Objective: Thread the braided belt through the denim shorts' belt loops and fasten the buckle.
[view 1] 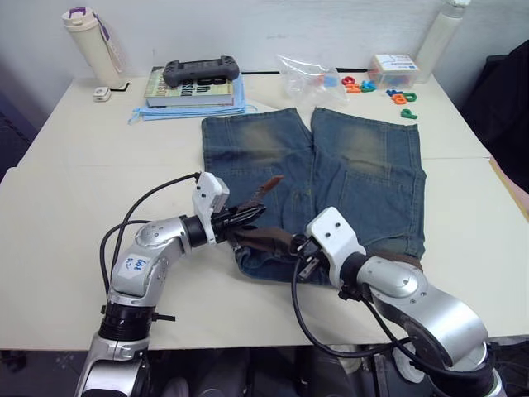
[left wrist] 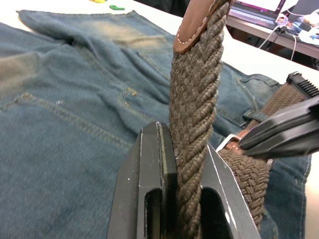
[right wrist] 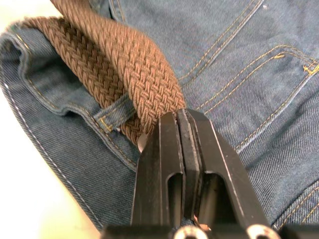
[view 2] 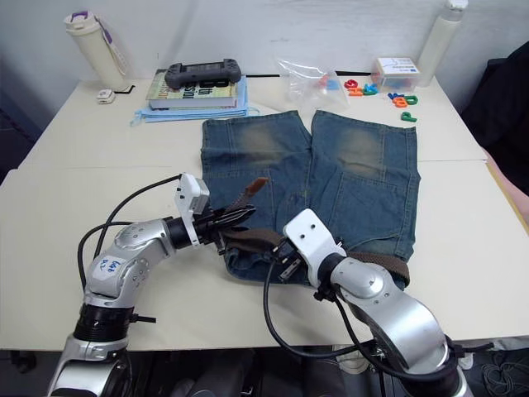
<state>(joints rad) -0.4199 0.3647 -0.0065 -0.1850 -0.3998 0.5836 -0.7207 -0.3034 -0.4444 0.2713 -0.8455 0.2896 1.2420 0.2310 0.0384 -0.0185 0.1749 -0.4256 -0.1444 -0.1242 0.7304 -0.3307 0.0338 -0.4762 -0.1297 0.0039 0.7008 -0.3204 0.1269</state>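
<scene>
Left eye view shows the denim shorts (view 1: 331,182) lying flat on the table (view 1: 74,190), legs pointing away from the robot and the waistband nearest it. The braided belt (view 1: 264,240) runs along that waistband, its long axis crossing from the robot's left to its right, while its free end rises and points up and away toward the legs, ending in a tan leather tip (view 1: 271,182). The left gripper (view 1: 245,217) is pressed together on this raised stretch, the strap pinched flat between both fingers (left wrist: 149,189). The right gripper (right wrist: 180,124) is pressed together at the waistband, its tips touching the belt beside a belt loop (right wrist: 113,112); whether anything is caught between them cannot be told.
</scene>
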